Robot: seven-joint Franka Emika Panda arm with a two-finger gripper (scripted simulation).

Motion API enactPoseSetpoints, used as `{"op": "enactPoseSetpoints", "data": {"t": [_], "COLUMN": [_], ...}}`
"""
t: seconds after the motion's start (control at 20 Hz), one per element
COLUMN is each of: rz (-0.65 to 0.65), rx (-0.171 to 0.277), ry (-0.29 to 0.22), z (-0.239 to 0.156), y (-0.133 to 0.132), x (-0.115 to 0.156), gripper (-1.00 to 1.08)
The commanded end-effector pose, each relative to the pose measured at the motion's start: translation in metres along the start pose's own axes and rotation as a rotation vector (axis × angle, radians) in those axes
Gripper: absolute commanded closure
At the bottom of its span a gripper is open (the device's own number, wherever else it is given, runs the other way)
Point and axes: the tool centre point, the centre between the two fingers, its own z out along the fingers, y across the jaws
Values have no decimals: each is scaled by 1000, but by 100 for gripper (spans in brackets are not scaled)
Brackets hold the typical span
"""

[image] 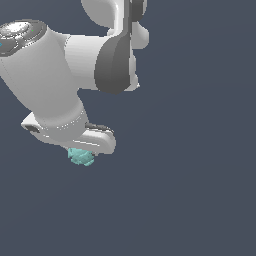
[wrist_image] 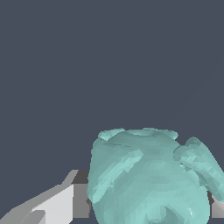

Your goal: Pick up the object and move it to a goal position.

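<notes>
The object (image: 81, 157) is a small teal, bumpy blob that shows just under the white hand in the exterior view. In the wrist view the object (wrist_image: 148, 175) fills the gap between the two fingers. One grey-white finger (wrist_image: 59, 203) touches one of its sides, and a sliver of the other finger (wrist_image: 217, 208) shows at its opposite side. My gripper (wrist_image: 148, 208) is shut on the object. In the exterior view the gripper (image: 83, 151) is mostly hidden by the arm and hand above it.
The white arm's links (image: 50, 75) fill the upper part of the exterior view's left. A plain dark blue-grey ground (image: 190, 190) lies all around. No other objects or goal marker show.
</notes>
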Motion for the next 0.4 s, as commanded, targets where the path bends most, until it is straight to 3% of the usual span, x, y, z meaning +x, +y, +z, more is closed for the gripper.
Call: {"op": "enactPoseSetpoints", "data": {"t": [0.0, 0.35], "rz": [0, 0], "rx": [0, 0], "ry": [0, 0], "z": [-4, -9], "y": [0, 1], "x": [3, 6], "gripper": [108, 108]}}
